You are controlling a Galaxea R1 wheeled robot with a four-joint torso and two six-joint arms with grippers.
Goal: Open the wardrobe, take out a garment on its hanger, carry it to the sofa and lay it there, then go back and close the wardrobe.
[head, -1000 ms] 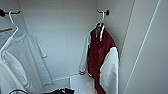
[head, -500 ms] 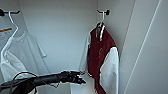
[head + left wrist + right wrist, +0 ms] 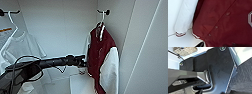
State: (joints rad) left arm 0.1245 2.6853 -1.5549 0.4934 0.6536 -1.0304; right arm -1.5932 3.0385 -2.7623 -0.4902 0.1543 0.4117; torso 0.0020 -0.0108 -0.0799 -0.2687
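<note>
The wardrobe (image 3: pixel 62 27) is open; its white interior spans the left and centre of the head view, and a white panel (image 3: pixel 147 55) runs down the right edge of the frame.

The garment (image 3: pixel 100 60), dark red with white sleeves, hangs right of centre in the head view. It is suspended from the hanger (image 3: pixel 102 21), whose hook sits over a dark rail peg (image 3: pixel 103 11) in the upper right of the frame. A white shirt (image 3: pixel 22 47) hangs at the left side on a second hanger beneath another dark rail end in the upper left corner.

The left arm (image 3: pixel 45 63) enters from the lower left and extends horizontally to the centre of the frame. The left gripper (image 3: pixel 83 62) is at the left edge of the garment, at mid-height; whether it touches the fabric cannot be determined, and it is released, not clenched.

The left wrist view shows the garment at close range: the red front with a row of snap buttons (image 3: pixel 216 26), the striped hem, and one white sleeve with a striped cuff (image 3: pixel 180 34).

The right wrist view shows dark carpet (image 3: pixel 243 78) along the right side of the frame; the right gripper is open.
</note>
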